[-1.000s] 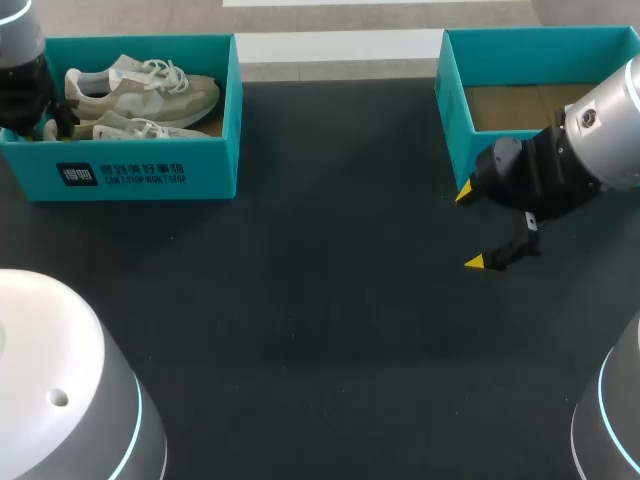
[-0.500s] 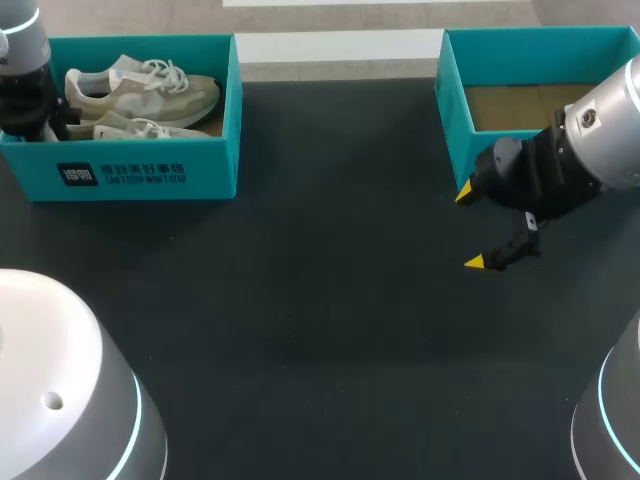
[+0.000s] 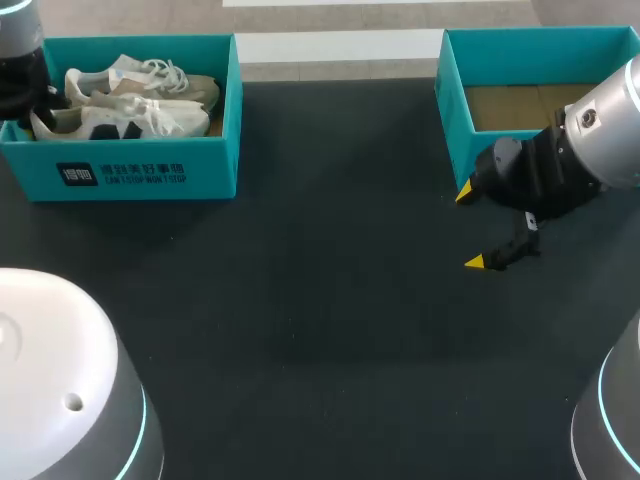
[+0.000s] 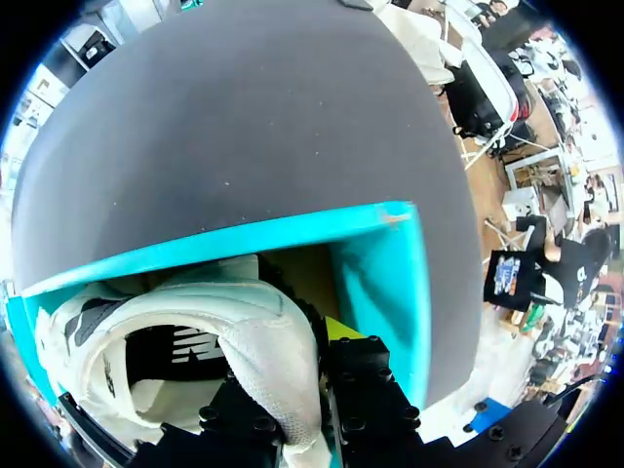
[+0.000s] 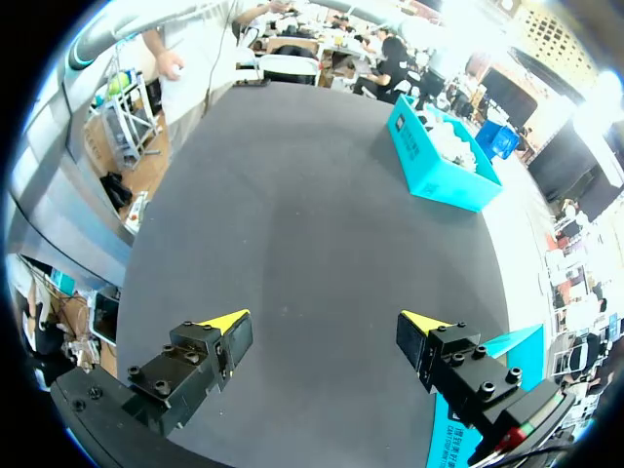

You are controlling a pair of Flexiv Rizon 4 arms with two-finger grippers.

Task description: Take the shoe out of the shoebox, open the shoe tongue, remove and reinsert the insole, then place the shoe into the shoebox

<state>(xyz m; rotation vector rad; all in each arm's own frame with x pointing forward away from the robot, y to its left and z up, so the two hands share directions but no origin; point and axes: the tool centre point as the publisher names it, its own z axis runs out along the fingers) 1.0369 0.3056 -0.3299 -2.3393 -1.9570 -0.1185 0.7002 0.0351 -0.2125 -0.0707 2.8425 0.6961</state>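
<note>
My left arm (image 3: 20, 60) comes in at the far corner and reaches down into the teal cardboard shoebox (image 3: 150, 170); the left gripper (image 4: 297, 380) sits at the heel end of the white and beige lace-up trainer (image 3: 120, 118), its fingers clamped on the padded heel collar from both sides, one yellow tip showing just beside the box's inner wall; the trainer is inside the shoebox, raised on its side against a second, matching trainer (image 3: 170, 85) behind it. My right arm (image 3: 590, 140) hangs over the black table (image 3: 320, 300), just beside a second teal box (image 3: 455, 110); the right gripper (image 3: 472, 228) holds nothing, its fingers spread wide above the bare surface. Compared with half a second ago, the gripped trainer has lifted and turned, so its flank with the dark mark now shows and covers part of the other one; the right arm has not shifted.
</note>
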